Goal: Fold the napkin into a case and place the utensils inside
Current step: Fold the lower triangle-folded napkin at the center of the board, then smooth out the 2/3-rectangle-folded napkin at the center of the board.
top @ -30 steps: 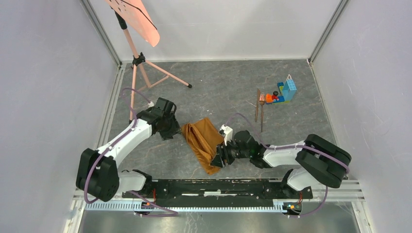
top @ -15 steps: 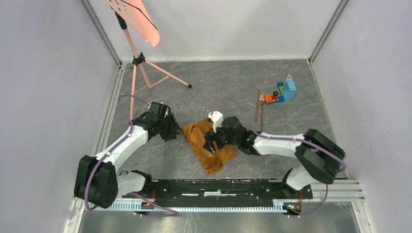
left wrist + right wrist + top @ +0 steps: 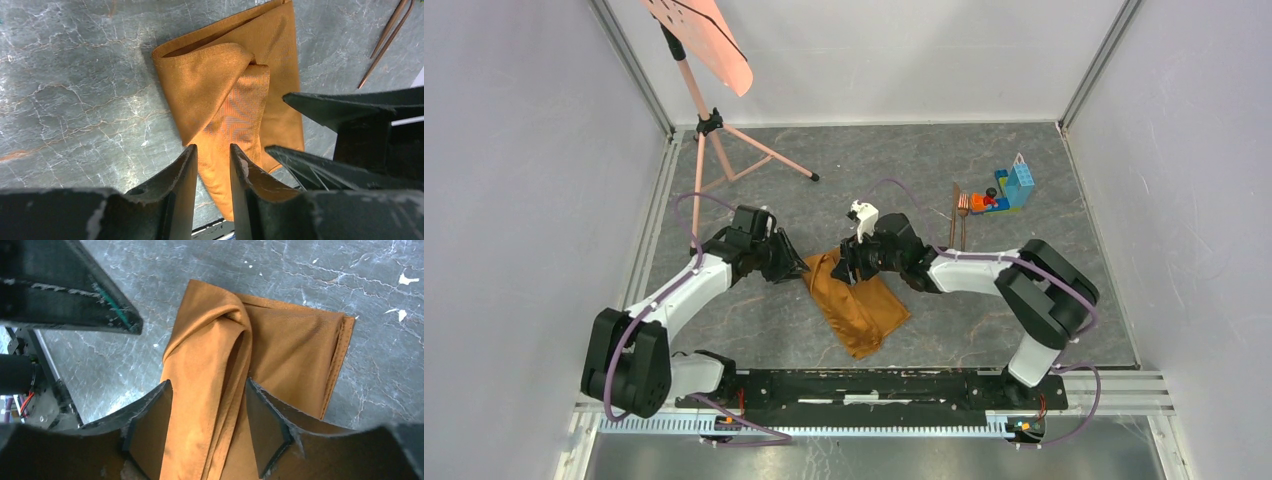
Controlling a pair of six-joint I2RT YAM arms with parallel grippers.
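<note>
Surface [image 3: 874,165]: grey marbled, evenly lit, no hard shadows. Pale lavender-white walls [image 3: 884,60] on three sides; metal posts [image 3: 635,70] in the far corners. Far left: tripod stand [image 3: 711,124] carrying a salmon-pink sheet [image 3: 714,45]. Far right: toy brick pile [image 3: 1009,190].

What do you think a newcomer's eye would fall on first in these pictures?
The shiny orange-brown satin napkin, loosely folded and rumpled, lies at the centre, with the left gripper and right gripper both open at its far end. At the far right, two slim reddish-brown utensils lie beside a colourful toy brick pile. A salmon-pink sheet on a tripod stand rises at the far left.
</note>
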